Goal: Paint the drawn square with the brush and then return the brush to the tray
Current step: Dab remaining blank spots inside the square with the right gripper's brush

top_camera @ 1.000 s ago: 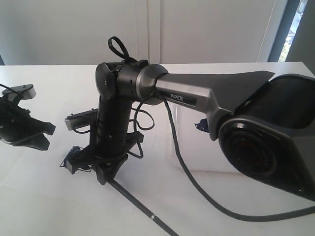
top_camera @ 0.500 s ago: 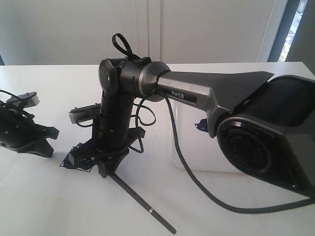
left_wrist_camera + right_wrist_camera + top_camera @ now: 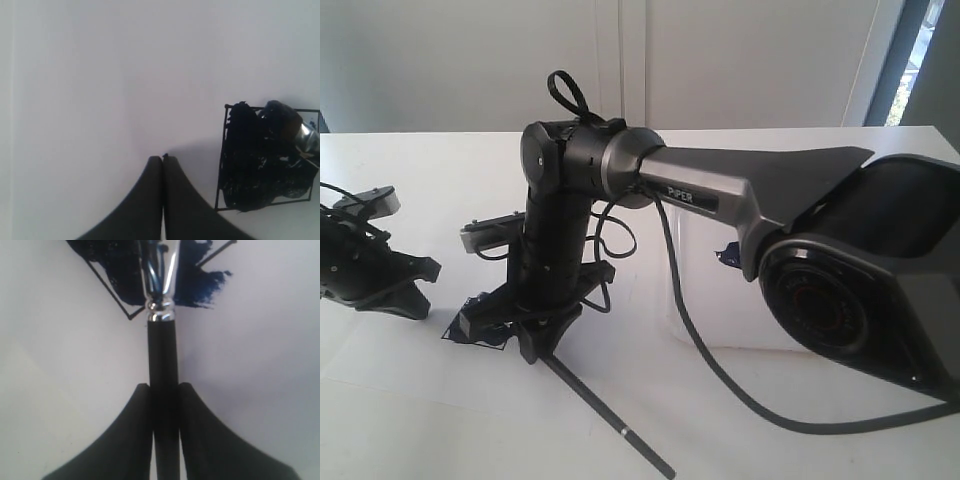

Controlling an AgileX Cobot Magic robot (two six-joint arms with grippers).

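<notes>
1. The white tabletop [image 3: 440, 420] carries the whole work area. The right arm [image 3: 740, 190] reaches from the right of the exterior view to the lower left centre, wrist pointing down.

2. The tray [image 3: 710, 335] lies behind that arm at centre right, well apart from the work point; a dark paint spot shows on it.

3. The left end effector [image 3: 163, 159] is closed with its fingers touching, and it is empty. It hangs at the left edge of the exterior view, beside the work point but apart from it.

4. The right end effector [image 3: 164, 387] is clamped on the black handle of the brush [image 3: 162, 355], below the silver ferrule. The handle end trails toward the lower centre of the exterior view.

5. The bristles rest on the square [image 3: 265, 160], at the right of the left wrist view. Most of it is dark. Small white gaps remain at its right side, and one smear crosses the outline.

6. Judged step: filling in. Use short, light strokes. Aim them at the white gaps. Turn each stroke before the outline. Do not press the ferrule onto the paper.
</notes>
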